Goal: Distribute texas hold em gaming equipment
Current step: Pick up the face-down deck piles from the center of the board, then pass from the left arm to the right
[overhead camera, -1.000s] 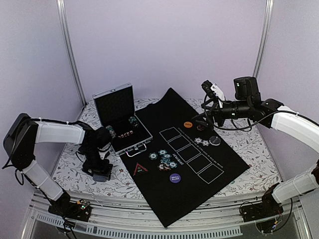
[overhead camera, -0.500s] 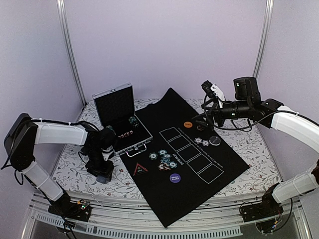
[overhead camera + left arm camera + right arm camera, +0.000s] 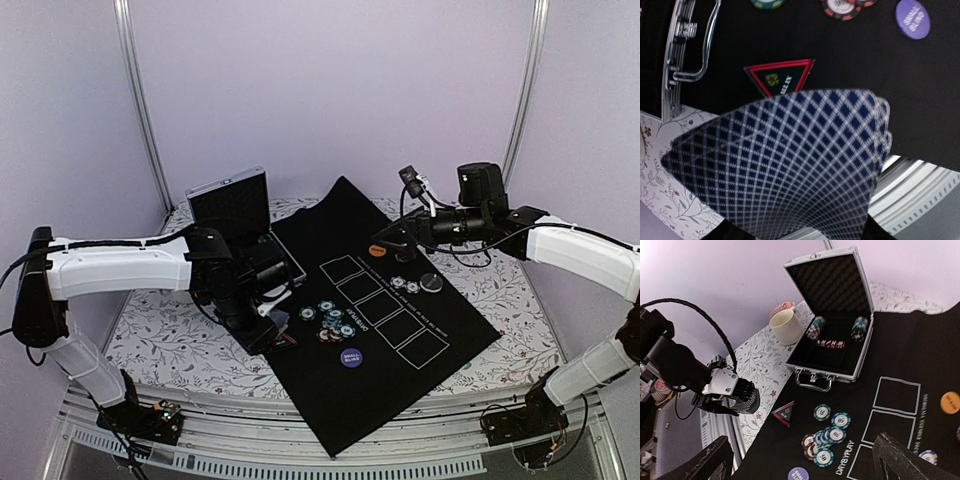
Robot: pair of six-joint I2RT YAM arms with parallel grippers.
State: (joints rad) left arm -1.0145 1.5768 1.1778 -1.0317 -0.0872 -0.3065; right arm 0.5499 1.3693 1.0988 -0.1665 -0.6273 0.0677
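Blue-checked playing cards fan out from the left pincer, which is closed on their lower end. Just beyond it lie a red-edged triangle and poker chips. The right pincer gapes wide, holding nothing.

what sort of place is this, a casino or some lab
Probably a robot lab booth, not a casino: plain walls with metal poles, a floral tablecloth, a poker mat.

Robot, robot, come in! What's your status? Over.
Left fingers closed on fanned playing cards, beside red-edged triangle. Right fingers open, empty, near orange button. Nothing seen in the way. Over.
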